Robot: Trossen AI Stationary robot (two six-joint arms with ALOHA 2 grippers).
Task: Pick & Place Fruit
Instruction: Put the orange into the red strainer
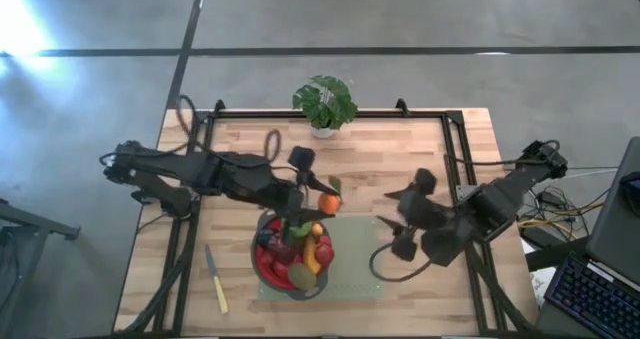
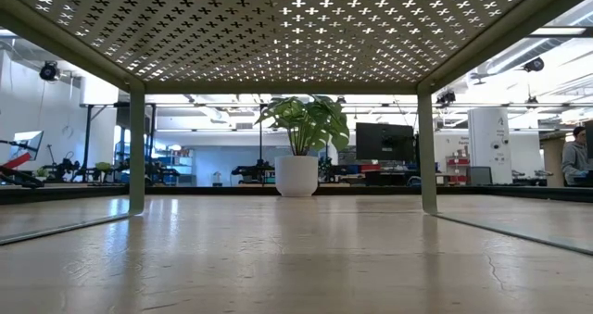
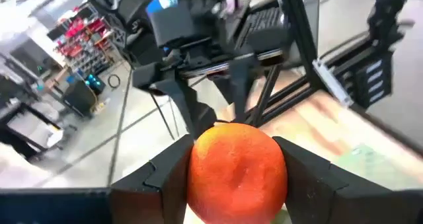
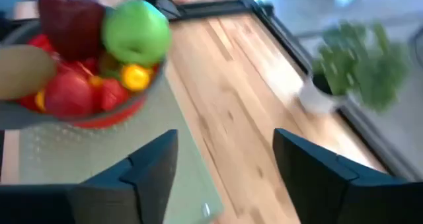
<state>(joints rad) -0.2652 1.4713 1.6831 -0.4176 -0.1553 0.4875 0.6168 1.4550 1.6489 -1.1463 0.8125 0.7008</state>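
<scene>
Orange fruit (image 3: 238,171): round and bright orange, clamped between the two fingers of the left gripper (image 1: 322,205); from above it hangs over the far rim of the bowl, not among the other fruit.
Fruit pile (image 4: 86,59): a green ball, a dark-red lump, a red apple, a brown kiwi and small yellow and orange pieces, heaped in the bowl.
Bowl (image 1: 262,264): red, set on a pale mat at the near middle of the surface.
Left gripper: grasping the orange fruit (a finger pressed to each side).
Right gripper (image 4: 225,178): fingers spread wide with nothing between them, well to the right of the bowl, over the mat's edge.
Knife (image 1: 216,278): pale-handled, lying flat on the wood on the bowl's left.
Potted plant (image 1: 325,103): leafy, in a white pot at the surface's far edge.
</scene>
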